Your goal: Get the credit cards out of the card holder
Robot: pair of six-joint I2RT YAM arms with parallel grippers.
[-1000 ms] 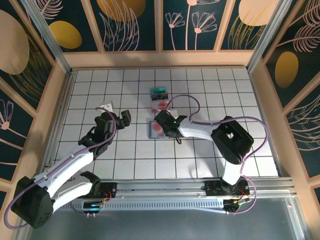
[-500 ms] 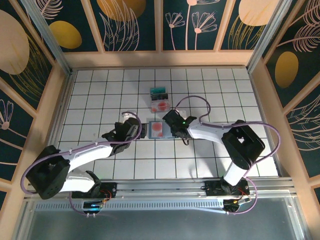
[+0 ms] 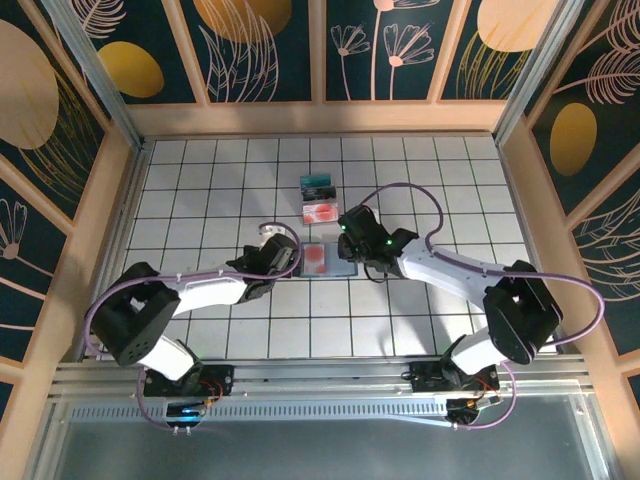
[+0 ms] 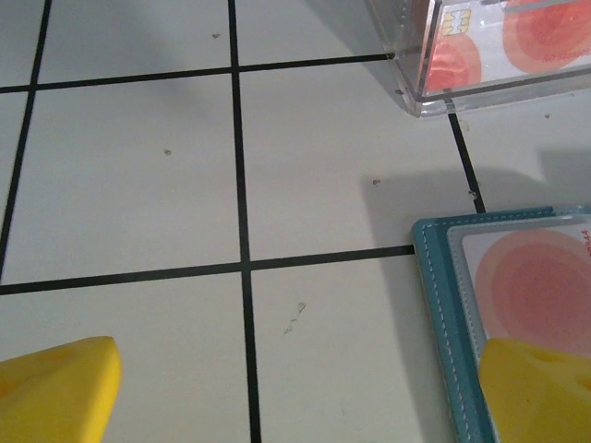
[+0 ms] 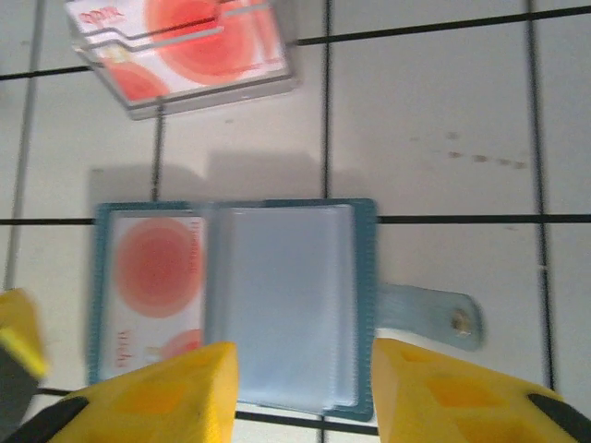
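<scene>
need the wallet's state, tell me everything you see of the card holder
The card holder lies open and flat on the white gridded table. Slate-blue stitched cover, clear plastic sleeves inside; one holds a whitish card with red circles. A strap with a round snap sticks out the opposite edge. A yellow finger of the left gripper overlaps one corner.

The top camera is looking down from six o'clock; both wrist cameras are looking down closely, sharing the card holder (image 5: 286, 305).

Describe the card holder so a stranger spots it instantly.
On the white gridded table, look mid-table, on the near side of the clear box. The card holder lies open flat: teal-blue stitched cover, clear sleeves, and a side strap with a round snap.
</scene>
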